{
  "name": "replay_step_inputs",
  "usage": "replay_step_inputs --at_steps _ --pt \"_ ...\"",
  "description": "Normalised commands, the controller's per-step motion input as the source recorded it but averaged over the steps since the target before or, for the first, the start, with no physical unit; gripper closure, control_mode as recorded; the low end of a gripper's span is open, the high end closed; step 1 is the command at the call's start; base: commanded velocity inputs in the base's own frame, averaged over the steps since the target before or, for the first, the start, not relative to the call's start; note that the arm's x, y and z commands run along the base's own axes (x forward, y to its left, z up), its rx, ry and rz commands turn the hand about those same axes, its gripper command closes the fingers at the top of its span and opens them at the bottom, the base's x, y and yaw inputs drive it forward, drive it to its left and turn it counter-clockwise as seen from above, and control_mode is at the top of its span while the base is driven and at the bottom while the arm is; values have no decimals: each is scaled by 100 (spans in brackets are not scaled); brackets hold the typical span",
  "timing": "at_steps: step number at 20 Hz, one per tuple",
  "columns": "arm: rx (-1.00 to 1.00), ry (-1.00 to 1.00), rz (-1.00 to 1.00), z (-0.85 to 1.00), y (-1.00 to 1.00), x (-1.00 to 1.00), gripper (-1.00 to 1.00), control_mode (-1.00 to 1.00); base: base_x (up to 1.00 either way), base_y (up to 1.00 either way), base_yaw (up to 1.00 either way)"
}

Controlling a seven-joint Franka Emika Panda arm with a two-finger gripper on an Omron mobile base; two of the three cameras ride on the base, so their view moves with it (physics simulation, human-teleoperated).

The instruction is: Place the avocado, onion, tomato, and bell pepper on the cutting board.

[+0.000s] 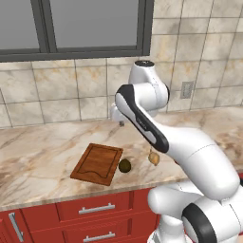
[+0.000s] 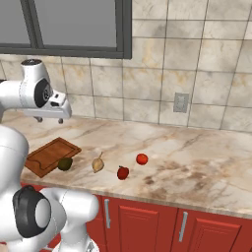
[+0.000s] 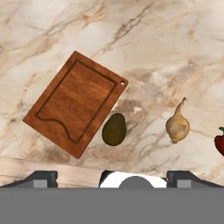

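The reddish-brown cutting board (image 3: pixel 76 103) (image 1: pixel 97 163) (image 2: pixel 49 155) lies bare on the marble counter. Just off its long edge rests the dark olive avocado (image 3: pixel 114 129) (image 1: pixel 125 165) (image 2: pixel 65 164), on the counter and not on the board. Further right lies the tan onion (image 3: pixel 177 126) (image 1: pixel 154 158) (image 2: pixel 98 164) with its thin stalk. Beyond it are the red bell pepper (image 2: pixel 123 172) (image 3: pixel 220 142) and the round tomato (image 2: pixel 141 159). My gripper (image 2: pixel 49 120) (image 1: pixel 121 121) (image 3: pixel 111 177) hangs open and empty, well above the board and the avocado.
The counter's front edge runs close to the board and the vegetables, with red drawers (image 1: pixel 95 209) below. A tiled wall with an outlet (image 2: pixel 181 102) and a window (image 1: pixel 71 23) stands behind. Bare marble (image 2: pixel 197 157) stretches to the right of the tomato.
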Motion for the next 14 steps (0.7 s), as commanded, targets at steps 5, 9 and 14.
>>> replay_step_inputs --at_steps 5,9,14 --pt "0 1 0 -21 0 0 -100 -100 0 0 0" --pt "0 0 0 -16 0 0 -100 -100 0 0 0" --pt "0 0 0 -18 0 2 -100 -100 0 0 0"
